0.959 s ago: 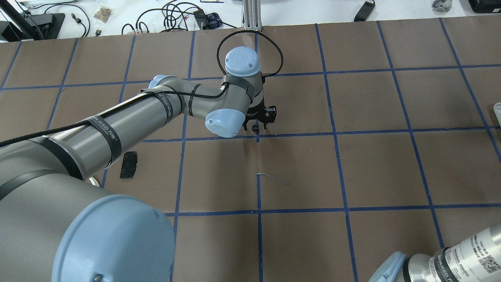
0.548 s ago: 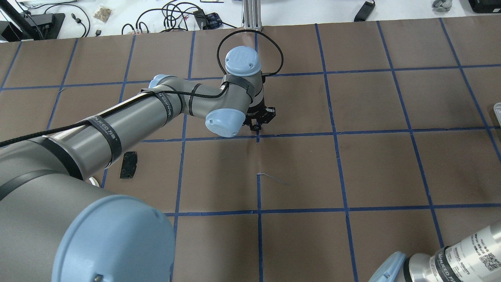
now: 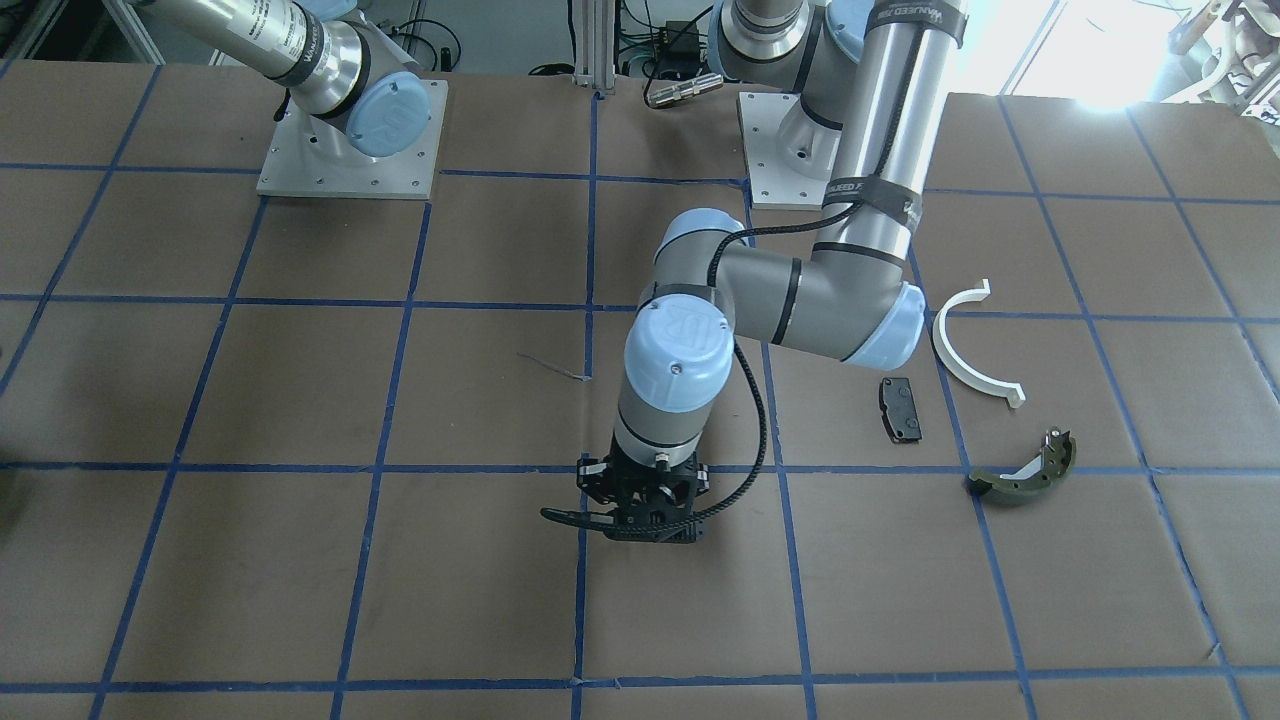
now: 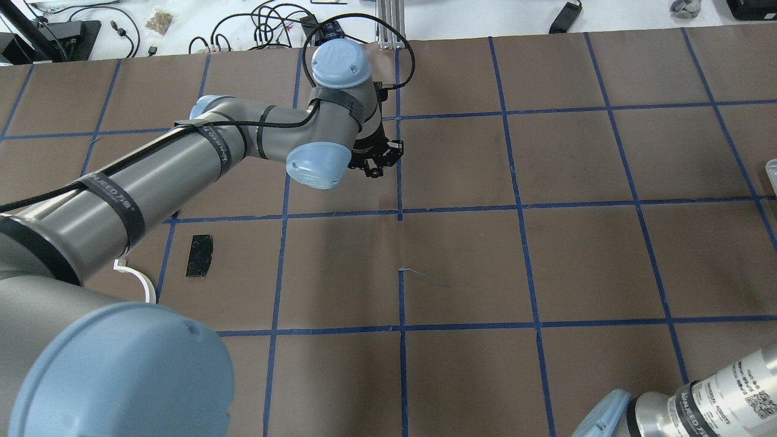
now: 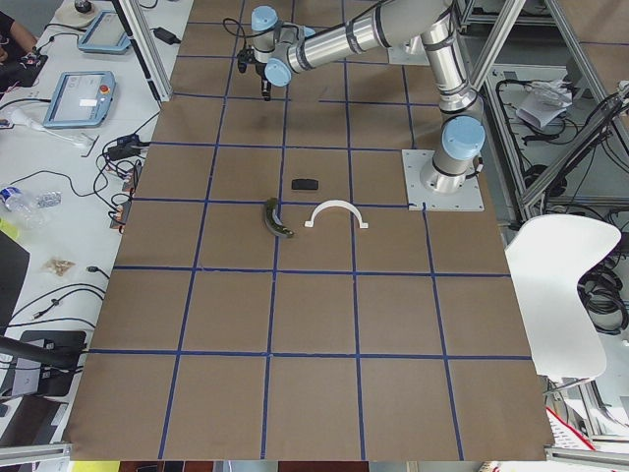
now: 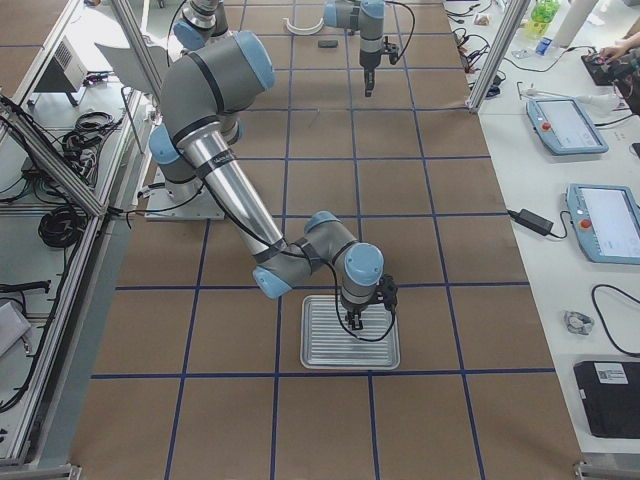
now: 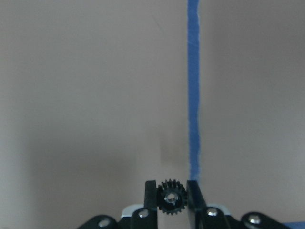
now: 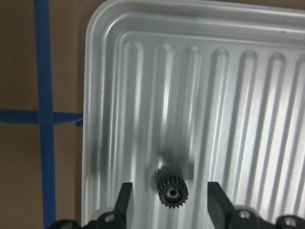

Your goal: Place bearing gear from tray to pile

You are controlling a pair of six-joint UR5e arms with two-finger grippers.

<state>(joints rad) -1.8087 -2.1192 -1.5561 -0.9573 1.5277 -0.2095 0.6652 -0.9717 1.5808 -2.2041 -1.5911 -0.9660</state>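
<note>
We see the left claw pinching the small black bearing gear over the tabletop, toward the edge opposite the robot's base. It is well apart from the pile of white half-ring, black pad and olive brake shoe, which lies toward the left end. Toward the right end, the right claw hangs spread over the ribbed tray, a second gear standing between its fingers, touching neither.

Overhead view: the left arm hides all but one end of the white half-ring; the tray is cut by the right edge. Side views: the bearing gear clamped in the left end effector is too small to discern.
</note>
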